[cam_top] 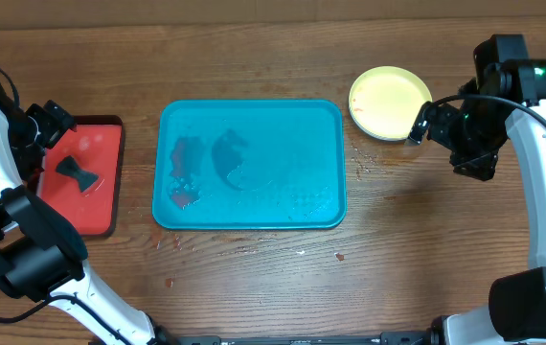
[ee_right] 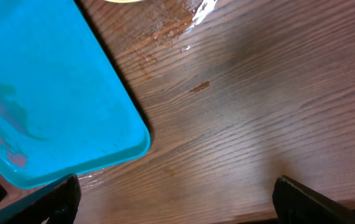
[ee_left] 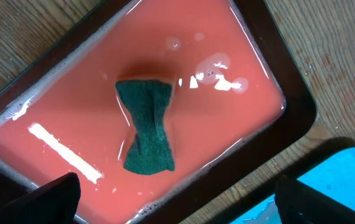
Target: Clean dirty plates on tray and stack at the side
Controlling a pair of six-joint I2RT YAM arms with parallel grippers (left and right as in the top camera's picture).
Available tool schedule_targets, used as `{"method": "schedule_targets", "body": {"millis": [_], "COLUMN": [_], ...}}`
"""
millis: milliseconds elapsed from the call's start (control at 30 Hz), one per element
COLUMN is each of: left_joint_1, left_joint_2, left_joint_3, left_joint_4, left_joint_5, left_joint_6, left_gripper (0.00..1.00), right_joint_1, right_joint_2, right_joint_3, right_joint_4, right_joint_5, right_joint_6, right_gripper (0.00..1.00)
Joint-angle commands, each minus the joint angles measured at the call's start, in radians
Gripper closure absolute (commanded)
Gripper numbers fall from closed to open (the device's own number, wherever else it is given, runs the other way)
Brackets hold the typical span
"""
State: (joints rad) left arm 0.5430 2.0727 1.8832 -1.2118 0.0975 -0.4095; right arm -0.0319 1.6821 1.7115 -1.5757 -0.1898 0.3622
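- We are seeing the left gripper (ee_left: 176, 186) hanging with its two dark fingers (ee_left: 53, 196) spread wide and nothing between them.
- Below it the red tray (ee_left: 293, 87) is holding pinkish water, and a dark green sponge (ee_left: 146, 127), pinched like a bow tie, is lying in its middle.
- We are finding the right gripper (ee_right: 176, 186) likewise released, its fingers wide over the bare table (ee_right: 258, 112), grasping nothing.
- From overhead, that gripper is sitting just beside the right rim of the yellow-green plate (cam_top: 388, 101); we cannot tell whether they are touching.
- The plate is resting on the table to the right of the tray (cam_top: 254, 125), off it, near its far right corner; we cannot tell whether other plates are lying under it.
- The tray is lying mid-table, carrying red smears (cam_top: 185, 172) and a darker wet patch (cam_top: 230, 158).
- Droplets (ee_right: 184, 22) are glistening on the wood between plate and tray.
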Motion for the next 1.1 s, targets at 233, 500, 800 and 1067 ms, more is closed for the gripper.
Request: {"method": "schedule_targets", "body": {"millis": [233,500,800,1067], "left_joint_1": [-0.007,-0.007,-0.007,-0.007], "left_joint_2": [-0.006,-0.006,-0.006,-0.006], "left_joint_3": [0.01,0.01,0.01,0.01], "left_joint_4": [0.001,0.001,0.002,0.002], "left_joint_5": [0.004,0.004,0.004,0.004], "left_joint_6": [0.013,0.013,0.013,0.013], "left_gripper": [0.0,0.0,0.0,0.0], "right_joint_1": [0.005,0.005,0.03,0.032], "right_joint_2": [0.001,-0.001,-0.143,-0.388], "right_joint_3": [0.003,0.003,-0.021,-0.239], "right_joint_4": [0.0,0.032,0.179,0.343], "right_joint_5": [0.031,0.07,0.093,0.122], "right_joint_6": [-0.003,-0.003,-0.003,-0.003], "right_gripper": [0.0,0.0,0.0,0.0]}}
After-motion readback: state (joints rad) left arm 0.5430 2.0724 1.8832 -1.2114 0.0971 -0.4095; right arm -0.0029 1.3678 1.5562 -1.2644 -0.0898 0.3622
